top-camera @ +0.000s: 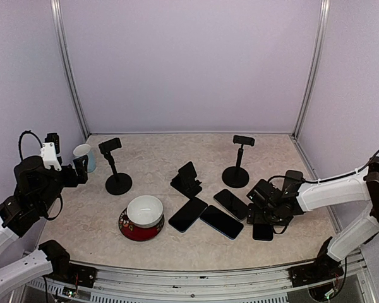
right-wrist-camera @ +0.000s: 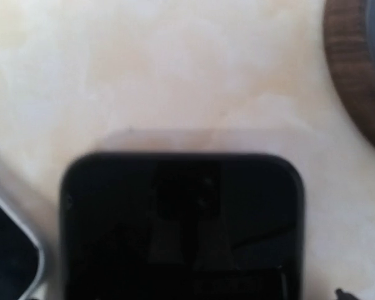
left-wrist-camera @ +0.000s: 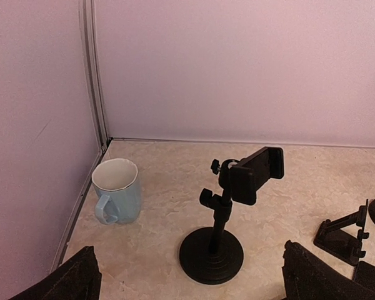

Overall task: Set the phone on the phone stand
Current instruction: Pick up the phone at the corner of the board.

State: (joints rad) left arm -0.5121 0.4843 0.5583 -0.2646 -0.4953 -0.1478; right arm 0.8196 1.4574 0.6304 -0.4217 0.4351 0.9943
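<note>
Hovering right jaws, spread wide, low over black phone (right-wrist-camera: 181, 225) flat on counter (right-wrist-camera: 175, 75); left jaws spread too, facing clamp stand (left-wrist-camera: 212, 250) near mug (left-wrist-camera: 117, 190).

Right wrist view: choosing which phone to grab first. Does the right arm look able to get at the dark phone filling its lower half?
Probably yes: the right gripper hangs open close above the phone, which lies flat with nothing on it.
</note>
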